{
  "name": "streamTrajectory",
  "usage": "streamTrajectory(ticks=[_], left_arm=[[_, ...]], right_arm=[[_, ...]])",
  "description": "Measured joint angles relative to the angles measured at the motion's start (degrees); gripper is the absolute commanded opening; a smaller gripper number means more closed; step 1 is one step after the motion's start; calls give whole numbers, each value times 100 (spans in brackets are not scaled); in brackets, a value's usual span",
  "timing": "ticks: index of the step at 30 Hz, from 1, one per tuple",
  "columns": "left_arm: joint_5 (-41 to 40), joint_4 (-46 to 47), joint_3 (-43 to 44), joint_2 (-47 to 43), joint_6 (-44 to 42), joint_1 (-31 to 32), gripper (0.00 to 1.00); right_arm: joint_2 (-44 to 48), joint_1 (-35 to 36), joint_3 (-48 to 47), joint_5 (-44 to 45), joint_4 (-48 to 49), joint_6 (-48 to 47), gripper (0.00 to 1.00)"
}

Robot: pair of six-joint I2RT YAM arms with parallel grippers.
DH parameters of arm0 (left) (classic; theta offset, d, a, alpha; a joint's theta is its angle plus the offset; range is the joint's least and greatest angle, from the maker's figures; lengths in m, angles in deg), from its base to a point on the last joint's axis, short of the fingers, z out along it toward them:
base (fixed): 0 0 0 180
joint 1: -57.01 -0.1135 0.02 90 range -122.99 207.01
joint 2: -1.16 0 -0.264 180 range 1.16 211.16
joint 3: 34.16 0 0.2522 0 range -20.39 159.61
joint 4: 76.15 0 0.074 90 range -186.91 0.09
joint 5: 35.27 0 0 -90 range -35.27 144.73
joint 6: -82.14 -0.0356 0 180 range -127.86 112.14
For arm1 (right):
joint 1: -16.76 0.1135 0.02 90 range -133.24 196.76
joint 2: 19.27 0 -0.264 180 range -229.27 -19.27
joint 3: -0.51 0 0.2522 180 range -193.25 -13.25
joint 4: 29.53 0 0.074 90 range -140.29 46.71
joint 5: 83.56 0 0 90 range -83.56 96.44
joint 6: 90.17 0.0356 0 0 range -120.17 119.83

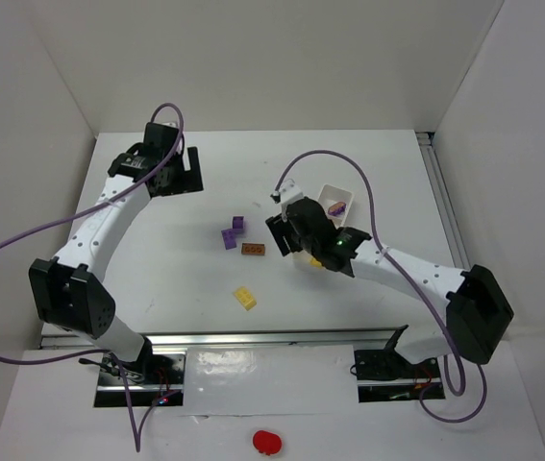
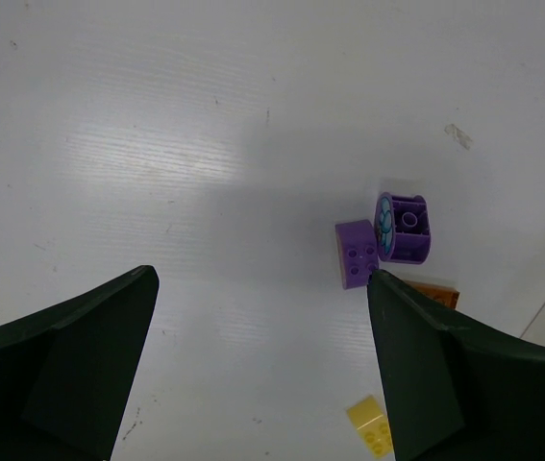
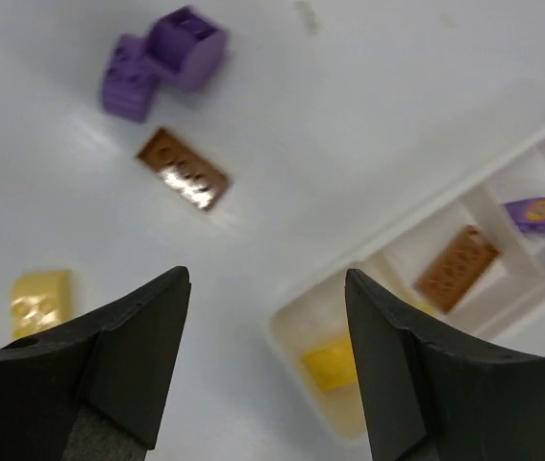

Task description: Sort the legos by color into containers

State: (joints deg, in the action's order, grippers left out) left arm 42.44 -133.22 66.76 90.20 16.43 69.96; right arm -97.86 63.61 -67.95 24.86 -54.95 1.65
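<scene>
Nearest you lies a loose yellow brick (image 1: pixel 244 298), then a brown brick (image 1: pixel 253 250) and two touching purples (image 1: pixel 234 231). Your right gripper (image 3: pixel 267 288) hangs empty at the tray (image 3: pixel 397 230), fingers apart (sorted bricks (image 3: pixel 457 267) inside, one per compartment). Farthest is your left gripper (image 2: pixel 262 279), spread and empty.

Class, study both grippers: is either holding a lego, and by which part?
Nothing is held. The left gripper and right gripper both stand open with empty gaps; a yellow lego lies in the tray below the right one.

Glossy plastic legos (image 3: pixel 184 179) lie on a smooth, faintly shiny table (image 2: pixel 157 144).
</scene>
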Motion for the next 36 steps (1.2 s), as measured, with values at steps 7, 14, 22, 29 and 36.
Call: streamTrajectory(ticks=[7,14,22,29,36], left_arm=[[-597,-203,267,-2,37,0,100],[-896,-328,345,-33,170,0,100],[-901,-385,343,-66,188,0,100],[-901,-385,323,-70,190,0,100],[-885,-407,273,-72,192,0,100]], right_arm=[[-391,872,-13,-1268,-17,564,90],[-1534,1364,-229,-2061,-168,625,93],[-2184,1506,-299,-2048,-111,623,69],[-2400,1580,-498,-1816,-4,647,36],[-2179,1700,-555,-776,-144,1034,34]])
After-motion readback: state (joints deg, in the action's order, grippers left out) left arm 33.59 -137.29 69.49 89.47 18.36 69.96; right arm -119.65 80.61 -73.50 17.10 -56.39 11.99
